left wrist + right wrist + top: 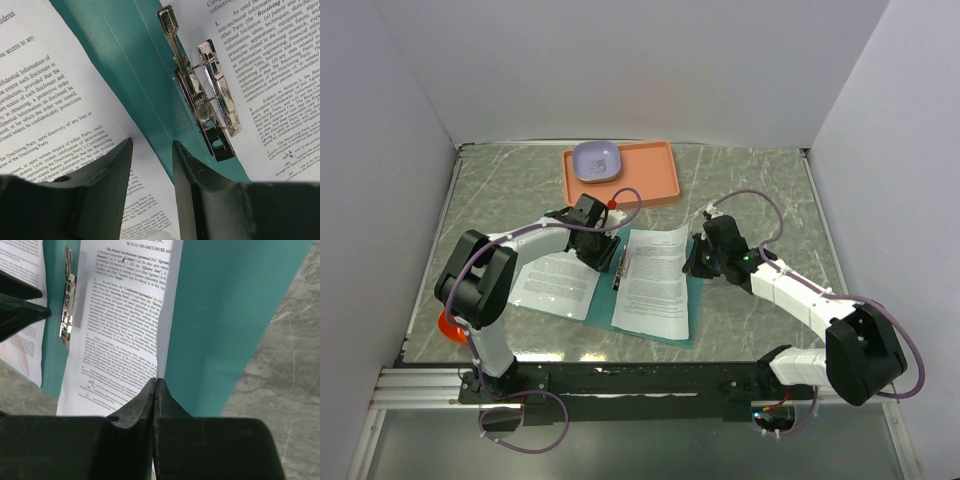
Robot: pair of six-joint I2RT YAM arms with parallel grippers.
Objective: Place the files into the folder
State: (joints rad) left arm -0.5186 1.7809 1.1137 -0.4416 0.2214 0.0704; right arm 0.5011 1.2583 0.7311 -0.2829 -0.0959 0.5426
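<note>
I am seeing the right gripper (156, 381) with its fingers pressed together, and the right edge of the right-hand sheet (125, 325) is running straight into the seam between them, so I am reading it as clamped on that sheet's edge. The sheet is lying on the right half of the folder (225, 315), and its pinched edge is curling up slightly off the teal card. A bare band of teal is showing to the right of the sheet, and beyond it the grey marbled table (290, 365).

On the other side, the left gripper (152, 150) is hanging over the folder's spine with its fingers apart and nothing between them. Under the gap the teal spine strip is meeting the edge of the left-hand sheet (45, 100). Just beyond the fingertips the metal fastener (205, 95) is sitting on the teal, beside the inner edge of the right-hand sheet.

From above, the folder is lying open near the middle of the table, with one sheet on each side of the spine. I cannot tell how much teal is lying under the left-hand sheet. Farther back an orange tray (650, 180) is sitting well apart from the folder, with a lavender dish (597, 160) resting in its left end
</note>
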